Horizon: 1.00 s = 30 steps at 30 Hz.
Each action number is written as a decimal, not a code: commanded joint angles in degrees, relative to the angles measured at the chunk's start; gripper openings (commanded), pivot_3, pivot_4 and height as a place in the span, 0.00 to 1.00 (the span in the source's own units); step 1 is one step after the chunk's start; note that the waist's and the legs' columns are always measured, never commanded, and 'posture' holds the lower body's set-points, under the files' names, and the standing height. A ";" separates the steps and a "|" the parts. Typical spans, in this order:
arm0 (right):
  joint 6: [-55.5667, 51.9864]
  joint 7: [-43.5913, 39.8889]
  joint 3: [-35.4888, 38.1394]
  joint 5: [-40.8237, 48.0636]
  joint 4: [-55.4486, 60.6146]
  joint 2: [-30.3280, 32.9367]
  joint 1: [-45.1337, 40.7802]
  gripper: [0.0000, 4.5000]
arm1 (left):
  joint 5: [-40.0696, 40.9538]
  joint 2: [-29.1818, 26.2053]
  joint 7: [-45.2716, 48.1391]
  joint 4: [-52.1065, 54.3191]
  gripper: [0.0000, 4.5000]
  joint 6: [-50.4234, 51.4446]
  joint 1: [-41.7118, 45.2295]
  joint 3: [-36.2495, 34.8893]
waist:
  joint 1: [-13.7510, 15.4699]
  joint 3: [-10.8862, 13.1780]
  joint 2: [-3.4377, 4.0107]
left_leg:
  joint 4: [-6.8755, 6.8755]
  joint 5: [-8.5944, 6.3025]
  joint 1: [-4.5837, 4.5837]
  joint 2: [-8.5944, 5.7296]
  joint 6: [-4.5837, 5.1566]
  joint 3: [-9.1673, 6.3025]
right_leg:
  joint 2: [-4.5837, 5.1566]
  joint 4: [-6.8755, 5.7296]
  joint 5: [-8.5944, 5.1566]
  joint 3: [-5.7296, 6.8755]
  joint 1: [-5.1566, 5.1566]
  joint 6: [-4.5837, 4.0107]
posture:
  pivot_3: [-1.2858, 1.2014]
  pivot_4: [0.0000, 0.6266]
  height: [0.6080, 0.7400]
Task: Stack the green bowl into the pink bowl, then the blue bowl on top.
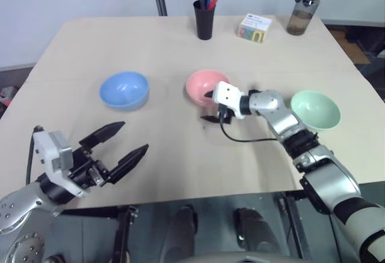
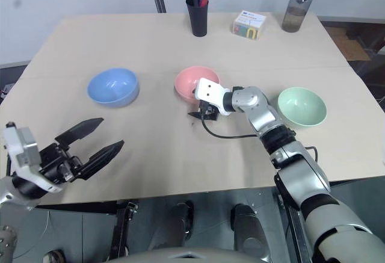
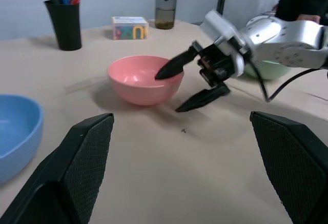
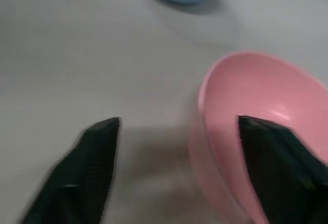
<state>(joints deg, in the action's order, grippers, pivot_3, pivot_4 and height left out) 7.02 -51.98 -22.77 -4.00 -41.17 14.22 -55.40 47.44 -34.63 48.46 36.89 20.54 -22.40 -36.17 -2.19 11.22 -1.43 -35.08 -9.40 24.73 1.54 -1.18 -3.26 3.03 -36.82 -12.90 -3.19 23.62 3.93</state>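
Right now your right gripper (image 3: pixel 190 84) straddles the pink bowl's (image 1: pixel 203 86) near rim, fingers parted and gripping nothing, while your left gripper (image 1: pixel 123 143) hangs spread wide.

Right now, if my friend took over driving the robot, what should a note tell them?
Left hand: open, holding nothing, low over the near left part of the table.
Right hand: open, straddling the near rim of the pink bowl, one finger inside and one outside. Not gripping it yet.
Bowls: the blue bowl is to the left, pink in the middle, and the green bowl to the right beside the right arm. All stand apart.
Done: nothing stacked.
Left: green into pink, then blue on top.
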 commanded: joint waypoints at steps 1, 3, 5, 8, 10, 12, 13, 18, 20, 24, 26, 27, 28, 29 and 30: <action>5.79 1.00 0.54 -2.23 -5.20 -0.83 -3.44 0.46 | 1.60 0.78 -0.93 3.82 1.00 -1.62 -2.31 -3.02 | -0.24 0.00 0.01 | 0.00 0.00 0.00 0.00 0.00 0.00 | 0.00 0.00 0.00 0.00 0.01 0.00 | 0.52 0.24 1.00; 7.97 1.35 0.75 -3.17 -7.45 -1.33 -4.67 0.28 | 1.84 1.23 -1.44 4.51 1.00 -1.83 -3.28 -3.38 | -0.52 0.01 0.02 | 0.02 0.00 -0.01 0.01 0.00 0.00 | -0.02 -0.01 0.00 0.00 0.03 0.00 | 0.52 0.24 1.00; 9.45 1.23 1.18 -3.52 -7.77 -1.62 -5.26 0.10 | 1.86 1.43 -1.88 4.98 1.00 -1.98 -3.69 -3.17 | -0.57 0.02 0.04 | 0.04 0.00 -0.02 0.03 0.00 0.01 | -0.03 -0.03 0.00 -0.01 0.06 0.00 | 0.52 0.24 1.00; 9.80 -0.17 1.66 -3.09 -4.76 -1.53 -4.92 0.01 | 1.77 1.44 -2.41 5.21 1.00 -2.22 -3.80 -2.54 | -0.59 0.02 0.04 | 0.04 0.00 -0.03 0.03 0.00 0.01 | -0.04 -0.04 0.00 -0.01 0.05 0.00 | 0.52 0.24 1.00; 5.60 -5.17 1.73 -0.35 4.48 -0.13 -2.08 0.01 | 1.51 1.01 -2.26 4.27 1.00 -2.36 -3.09 -1.91 | -0.56 0.03 0.05 | 0.04 0.00 -0.02 0.03 0.00 0.01 | -0.04 -0.04 0.00 -0.01 0.05 0.00 | 0.52 0.24 1.00; -2.66 -13.10 0.05 3.85 18.66 3.33 3.74 0.01 | 1.24 0.33 -1.89 2.97 1.00 -2.32 -1.86 -1.11 | -0.36 0.03 0.05 | 0.05 0.00 0.00 0.03 0.00 0.00 | -0.04 -0.04 0.00 0.00 0.06 0.00 | 0.52 0.24 1.00; -5.24 -15.43 -0.86 4.76 24.19 4.97 6.53 0.01 | 1.12 0.05 -1.76 2.48 1.00 -2.28 -1.23 -0.65 | 0.34 0.02 0.04 | 0.05 0.00 -0.02 0.03 0.00 0.00 | -0.04 -0.04 -0.01 -0.01 0.06 0.00 | 0.52 0.24 1.00; -12.39 -15.03 -3.33 1.65 35.81 8.55 14.09 0.01 | 0.59 -1.26 -1.57 0.42 1.00 -2.01 2.19 1.73 | 0.08 -0.01 0.02 | 0.02 -0.02 -0.03 0.02 -0.02 -0.09 | -0.03 -0.02 -0.02 0.08 -0.02 0.01 | 0.52 0.24 1.00; -13.92 -14.06 -3.73 0.53 36.32 8.78 14.89 0.08 | 0.70 -1.80 -1.23 -0.35 1.00 -1.85 3.36 2.34 | -0.39 -0.04 0.05 | 0.01 -0.01 -0.12 0.04 -0.03 -0.06 | -0.05 -0.09 -0.02 0.05 -0.01 0.01 | 0.52 0.24 1.00; -15.97 -12.73 -3.45 -0.60 36.85 8.97 15.14 0.34 | 1.31 -2.88 0.16 -1.50 1.00 -1.57 4.76 3.02 | -0.29 -0.05 0.03 | 0.00 -0.01 -0.11 0.06 -0.03 -0.06 | -0.07 -0.10 0.00 0.06 0.00 -0.01 | 0.52 0.24 1.00; -16.74 -12.24 -2.87 -0.64 37.98 9.34 15.40 0.51 | 1.76 -3.57 1.30 -1.98 1.00 -1.30 5.27 3.49 | -0.24 -0.05 0.03 | 0.00 -0.01 -0.06 0.06 -0.03 -0.06 | -0.06 -0.08 0.00 0.05 0.02 -0.02 | 0.52 0.24 1.00; -17.83 -12.12 -2.11 -0.03 39.60 9.78 15.82 0.55 | 1.95 -3.95 1.88 -2.25 1.00 -1.01 5.71 3.96 | -0.17 -0.05 0.03 | 0.00 -0.01 -0.04 0.05 -0.03 -0.05 | -0.06 -0.08 0.00 0.05 0.03 -0.02 | 0.52 0.24 1.00; -18.72 -12.03 -1.63 0.45 40.84 10.11 16.13 0.65 | 2.07 -4.21 2.29 -2.46 1.00 -0.83 6.01 4.26 | -0.07 -0.05 0.03 | 0.00 -0.01 -0.01 0.05 -0.03 -0.06 | -0.06 -0.07 0.00 0.06 0.05 -0.02 | 0.52 0.24 1.00; -21.61 -12.06 -0.08 1.55 44.74 11.44 17.12 0.73 | 2.09 -4.98 3.44 -2.85 1.00 -0.54 6.63 5.08 | 0.07 -0.04 0.03 | 0.00 -0.01 0.00 0.05 -0.03 -0.07 | -0.06 -0.06 0.00 0.07 0.05 -0.02 | 0.52 0.24 1.00; -26.09 -11.96 2.32 3.50 49.97 12.85 18.40 0.82 | 2.71 -5.83 4.84 -3.46 1.00 0.04 7.66 5.99 | 0.11 -0.05 0.03 | 0.01 -0.01 0.01 0.04 -0.03 -0.07 | -0.05 -0.06 0.00 0.07 0.05 -0.02 | 0.52 0.24 1.00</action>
<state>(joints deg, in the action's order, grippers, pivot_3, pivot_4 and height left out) -13.71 -64.31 -25.32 -3.59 0.16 25.05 -38.02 48.68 -39.05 51.11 33.67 20.13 -15.86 -31.13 -2.07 11.17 -1.40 -35.08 -9.41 24.74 1.58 -1.21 -3.33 2.98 -36.88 -12.90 -3.12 23.67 3.92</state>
